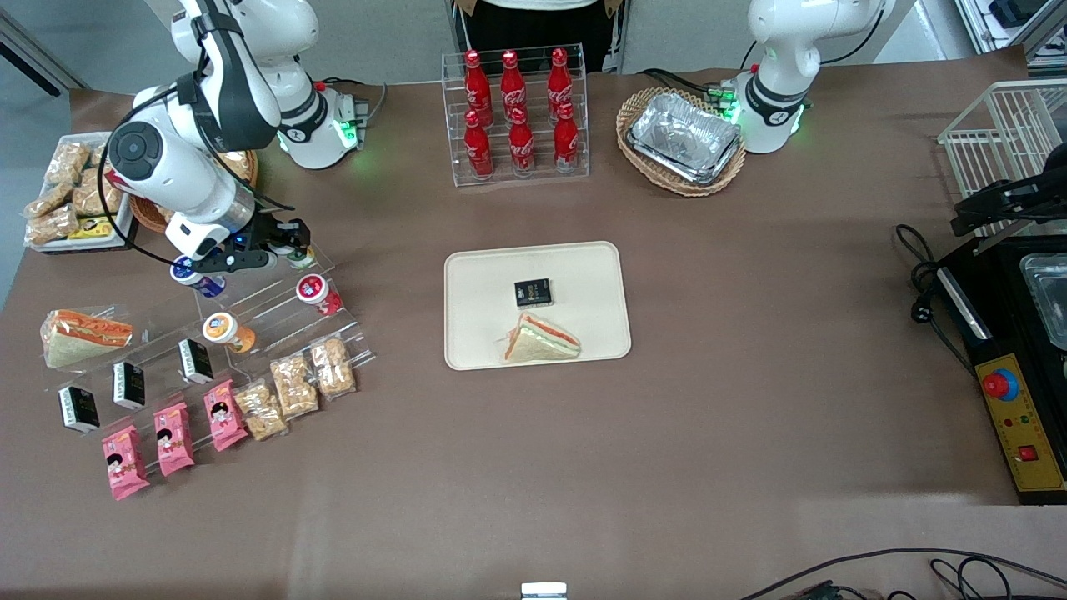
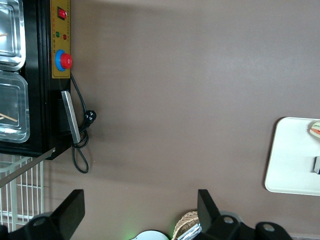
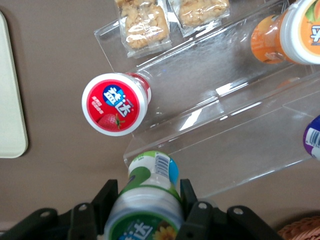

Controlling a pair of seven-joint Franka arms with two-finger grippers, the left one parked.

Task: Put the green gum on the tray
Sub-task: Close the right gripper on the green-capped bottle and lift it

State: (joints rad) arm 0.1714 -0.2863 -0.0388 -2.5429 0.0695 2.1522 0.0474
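Observation:
The green gum [image 3: 149, 197], a small bottle with a green body and white lid, sits between the fingers of my right gripper [image 3: 150, 189], which press on both its sides. In the front view the gripper [image 1: 293, 248] holds the green gum [image 1: 302, 259] over the upper step of a clear acrylic stand [image 1: 275, 312], toward the working arm's end of the table. The cream-beige tray [image 1: 583, 275] lies flat mid-table and holds a small black box [image 1: 532, 292] and a wrapped sandwich [image 1: 542, 340]. Its edge also shows in the right wrist view [image 3: 10, 100].
On the stand are a red-bodied bottle [image 1: 315, 292], an orange one [image 1: 227, 330] and a blue one [image 1: 197, 278], with snack bags [image 1: 292, 387] and pink packets [image 1: 171, 437] nearer the camera. A rack of cola bottles [image 1: 517, 117] and a basket of foil trays [image 1: 683, 142] stand farther back.

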